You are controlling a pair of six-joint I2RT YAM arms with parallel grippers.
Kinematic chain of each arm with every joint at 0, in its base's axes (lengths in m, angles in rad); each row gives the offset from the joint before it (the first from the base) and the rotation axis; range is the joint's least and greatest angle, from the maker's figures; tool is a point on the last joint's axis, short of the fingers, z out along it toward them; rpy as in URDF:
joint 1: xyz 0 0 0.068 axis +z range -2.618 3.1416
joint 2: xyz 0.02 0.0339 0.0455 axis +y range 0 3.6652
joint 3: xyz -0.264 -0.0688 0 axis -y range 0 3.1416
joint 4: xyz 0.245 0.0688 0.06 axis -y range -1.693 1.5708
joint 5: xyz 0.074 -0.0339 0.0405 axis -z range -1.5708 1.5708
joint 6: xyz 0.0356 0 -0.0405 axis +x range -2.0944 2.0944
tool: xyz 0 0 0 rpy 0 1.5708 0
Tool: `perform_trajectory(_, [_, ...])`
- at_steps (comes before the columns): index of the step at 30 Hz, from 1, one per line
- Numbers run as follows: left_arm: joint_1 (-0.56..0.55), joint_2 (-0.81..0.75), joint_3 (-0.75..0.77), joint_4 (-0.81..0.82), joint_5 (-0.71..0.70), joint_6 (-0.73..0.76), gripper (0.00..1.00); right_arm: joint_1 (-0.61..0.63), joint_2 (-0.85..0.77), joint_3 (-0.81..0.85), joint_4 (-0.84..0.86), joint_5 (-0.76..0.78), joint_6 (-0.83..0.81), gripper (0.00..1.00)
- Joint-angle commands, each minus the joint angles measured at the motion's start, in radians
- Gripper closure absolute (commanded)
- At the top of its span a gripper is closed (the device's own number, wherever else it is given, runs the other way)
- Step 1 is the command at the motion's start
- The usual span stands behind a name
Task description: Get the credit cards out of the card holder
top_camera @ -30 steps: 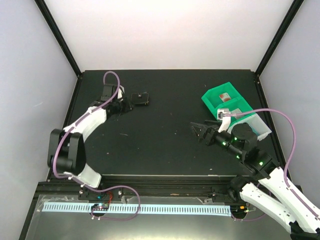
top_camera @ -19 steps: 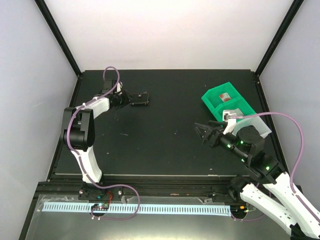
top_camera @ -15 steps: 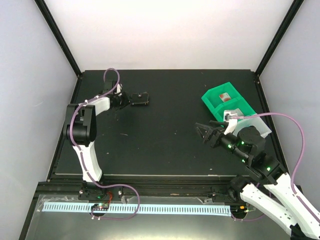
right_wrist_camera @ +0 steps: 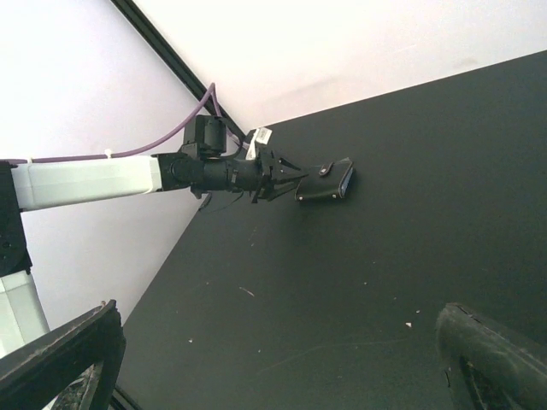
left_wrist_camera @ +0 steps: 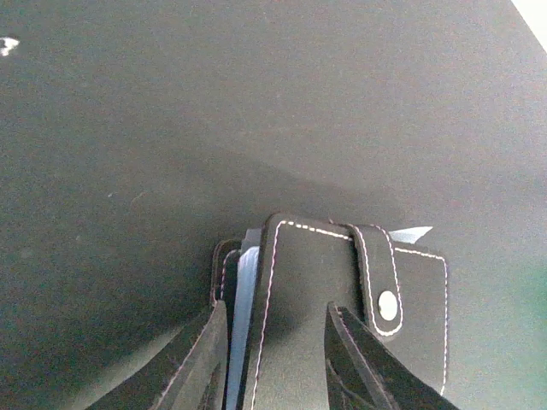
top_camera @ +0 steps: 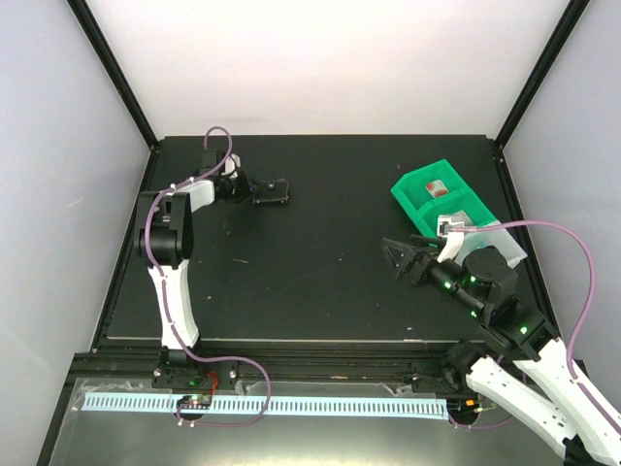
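Observation:
The card holder lies at the back left of the black table, folded, black with white stitching and a snap tab. A pale blue-grey inner layer shows along its left edge. My left gripper reaches it from the left; its jaws are closing on the holder's front cover, one finger outside, the other across the cover. From the right wrist, the holder sits at that gripper's tips. No credit cards show at the holder. My right gripper hangs open and empty, far right.
A green tray stands at the back right with a small red thing in it, perhaps a card. A clear tray adjoins it, partly under my right arm. The table's left edge runs close behind the left arm.
The left arm has stretched back and its gripper has moved down, from apart from the holder onto its left edge. The right gripper has shifted slightly right.

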Motion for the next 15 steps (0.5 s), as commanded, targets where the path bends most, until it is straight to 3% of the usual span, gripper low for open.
perform_trajectory(1, [0.004,0.044,0.061,-0.02,0.053,-0.017,0.68,0.008,-0.007,-0.006,-0.002,0.018,0.016,0.0])
perform_trajectory(9, [-0.009,0.04,0.055,-0.035,0.056,-0.016,0.82,0.008,-0.037,-0.013,-0.013,0.024,0.023,0.0])
perform_trajectory(15, [-0.015,0.017,0.021,-0.039,0.057,-0.002,0.98,0.007,-0.054,-0.014,-0.027,0.016,0.028,0.0])
